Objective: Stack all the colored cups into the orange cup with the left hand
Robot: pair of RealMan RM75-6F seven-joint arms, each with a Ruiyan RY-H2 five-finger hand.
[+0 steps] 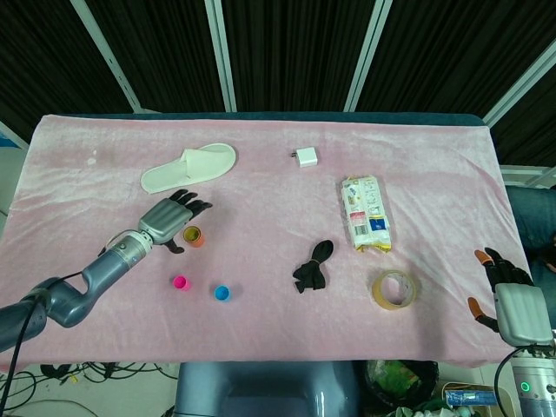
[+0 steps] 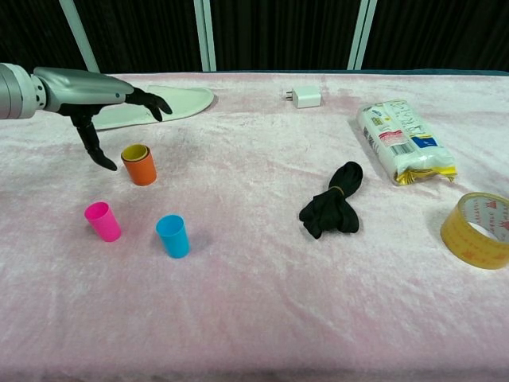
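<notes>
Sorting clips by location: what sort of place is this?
Probably a robot test bench, not a home: a pink cloth-covered table against dark slatted panels, with unrelated props such as a slipper and tape roll.

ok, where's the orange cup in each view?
Head view: orange cup is left of centre, just right of the left hand, above the pink cup.
Chest view: orange cup is upper left, below the left hand, yellow rim showing inside it.
Shared landmark: the white slipper, just behind the cup in both.
</notes>
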